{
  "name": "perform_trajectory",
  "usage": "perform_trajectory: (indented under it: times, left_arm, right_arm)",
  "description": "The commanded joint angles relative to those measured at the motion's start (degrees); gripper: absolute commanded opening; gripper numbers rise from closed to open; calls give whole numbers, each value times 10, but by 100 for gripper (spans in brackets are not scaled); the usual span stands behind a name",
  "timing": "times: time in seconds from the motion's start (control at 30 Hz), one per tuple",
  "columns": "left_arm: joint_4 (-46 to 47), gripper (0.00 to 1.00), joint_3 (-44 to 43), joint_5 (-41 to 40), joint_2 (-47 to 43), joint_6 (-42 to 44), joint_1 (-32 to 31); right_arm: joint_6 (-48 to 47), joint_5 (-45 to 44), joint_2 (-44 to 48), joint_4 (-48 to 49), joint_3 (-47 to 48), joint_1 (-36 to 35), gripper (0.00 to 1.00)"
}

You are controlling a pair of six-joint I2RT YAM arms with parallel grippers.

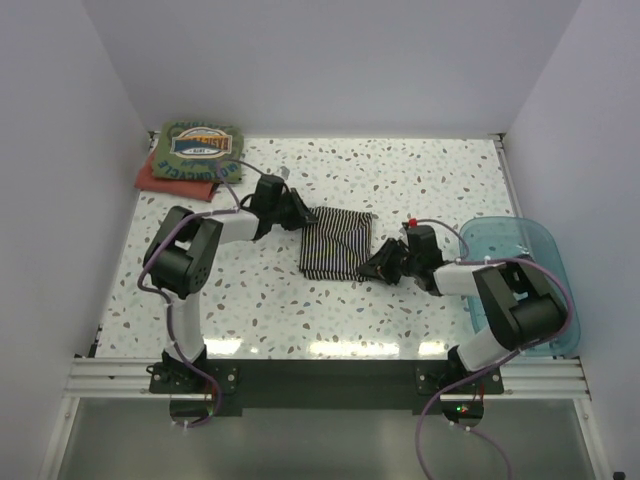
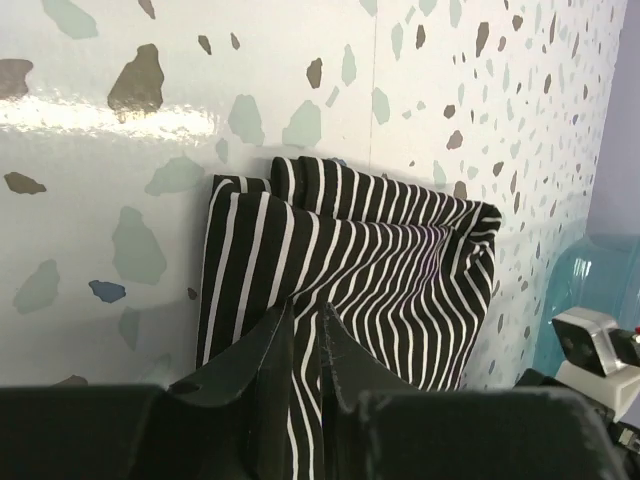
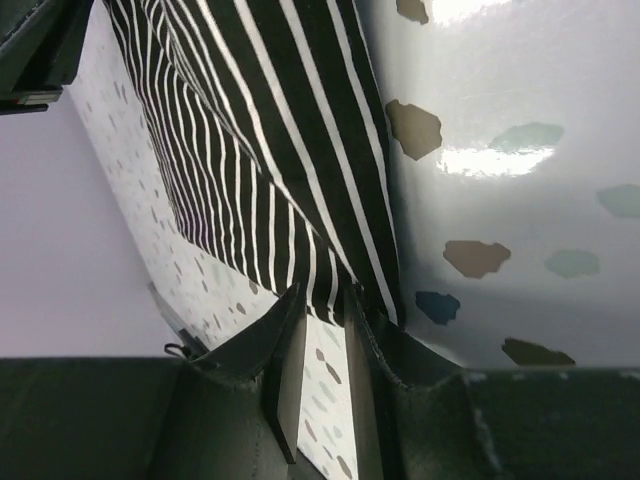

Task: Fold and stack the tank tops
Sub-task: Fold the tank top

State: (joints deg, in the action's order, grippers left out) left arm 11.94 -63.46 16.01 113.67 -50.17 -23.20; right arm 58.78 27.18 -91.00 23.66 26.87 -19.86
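Note:
The black-and-white striped tank top (image 1: 337, 243) lies folded into a rectangle mid-table. My left gripper (image 1: 303, 214) is at its far left corner. In the left wrist view its jaws (image 2: 306, 318) stand a narrow gap apart over the striped cloth (image 2: 380, 270). My right gripper (image 1: 380, 266) is at the near right corner. Its fingers (image 3: 322, 300) are slightly parted, with the cloth's edge (image 3: 270, 180) at the tips and bare table showing between them. At the back left, the olive green tank top (image 1: 201, 148) with its printed graphic lies folded on a red one (image 1: 160, 180).
A translucent blue plastic basket (image 1: 525, 275) stands at the right edge beside the right arm. White walls close in the table at the left, back and right. The speckled tabletop (image 1: 430, 180) stretches behind the striped top.

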Motion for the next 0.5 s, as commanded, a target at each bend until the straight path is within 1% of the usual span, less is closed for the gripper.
perform_trajectory:
  times: [0.0,0.13,0.17,0.23,0.27,0.3,0.33,0.37,0.43,0.47]
  left_arm:
    - [-10,21,-16,31,-14,32,9]
    - [-6,23,21,41,-68,33,7]
    - [-4,24,32,40,-94,29,0]
    - [2,24,68,32,-116,20,-25]
    - [4,24,78,30,-130,17,-35]
    - [4,23,96,26,-133,11,-44]
    - [12,21,106,24,-137,0,-63]
    - [19,20,126,23,-140,-5,-72]
    - [27,16,140,11,-139,-19,-94]
    - [32,15,146,6,-137,-22,-100]
  right_arm:
    - [-62,-48,52,-112,39,8,27]
    - [-86,-44,108,-185,94,8,32]
    - [-89,-45,117,-197,117,7,35]
    - [-92,-48,108,-205,162,8,37]
    - [-93,-48,96,-206,177,7,37]
    - [-93,-44,59,-201,194,7,37]
    - [-95,-41,37,-199,230,8,36]
    - [-94,-35,-18,-197,250,9,35]
    - [-95,-26,-67,-195,298,12,32]
    - [-95,-21,-86,-184,309,17,32]
